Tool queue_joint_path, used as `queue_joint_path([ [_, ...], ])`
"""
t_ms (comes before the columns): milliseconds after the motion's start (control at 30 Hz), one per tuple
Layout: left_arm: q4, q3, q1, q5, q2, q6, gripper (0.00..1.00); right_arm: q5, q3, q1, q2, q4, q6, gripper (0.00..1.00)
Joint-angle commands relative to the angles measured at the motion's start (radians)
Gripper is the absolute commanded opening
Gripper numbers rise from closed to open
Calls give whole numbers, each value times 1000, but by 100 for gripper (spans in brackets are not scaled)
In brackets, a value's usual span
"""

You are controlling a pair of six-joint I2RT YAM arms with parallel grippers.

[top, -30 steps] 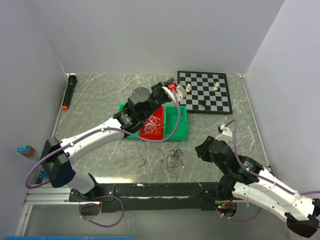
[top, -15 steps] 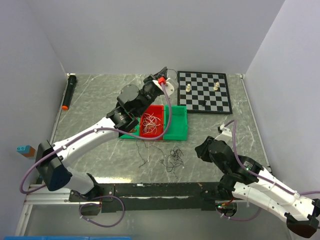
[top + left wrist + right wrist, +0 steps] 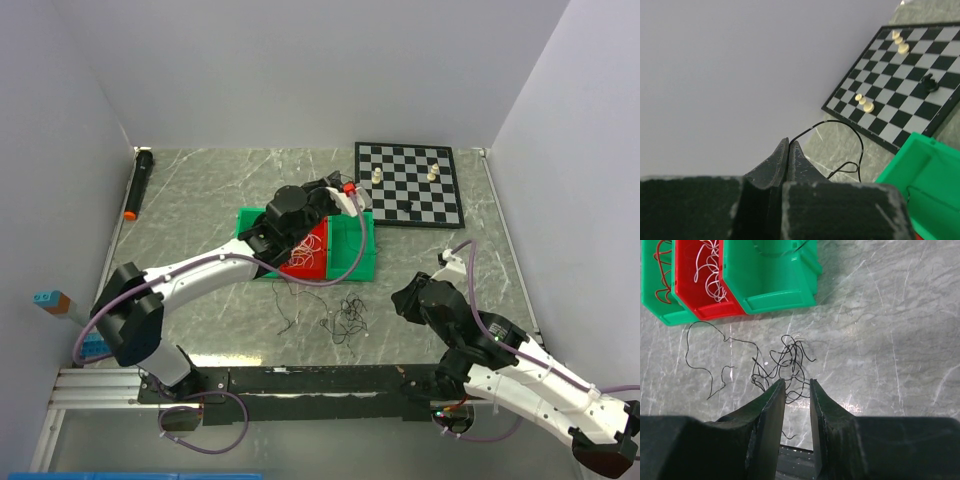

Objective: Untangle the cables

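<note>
My left fingers (image 3: 788,150) are clenched on one black wire (image 3: 845,123) beside the green bin (image 3: 920,170). White wires (image 3: 710,265) and red-brown wires (image 3: 660,265) sit binned beyond my right fingers (image 3: 796,390), which are part-open and empty. The black tangle (image 3: 785,365) just ahead of them on the counter (image 3: 880,340) is unsorted work.

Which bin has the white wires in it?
The red bin, middle of the three, holds the white wires. The left green bin has red-brown wires; the right green bin shows only a black strand.
</note>
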Motion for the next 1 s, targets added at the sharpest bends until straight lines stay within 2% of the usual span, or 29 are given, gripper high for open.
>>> queue_joint_path([
  [0,72,37,27,-35,12,29,1,4,5,-10,-9,-5,-6,33],
  [200,94,30,93,-55,-28,47,1,-11,-4,-19,-3,12,-17,33],
  [533,33,177,123,16,-101,-111,1,-30,-7,-21,17,34,-21,31],
  [733,22,171,123,19,-129,-152,1,-40,-10,-21,22,38,-20,30],
  [967,8,105,123,37,-138,-88,1,-37,-7,-19,18,34,-20,29],
])
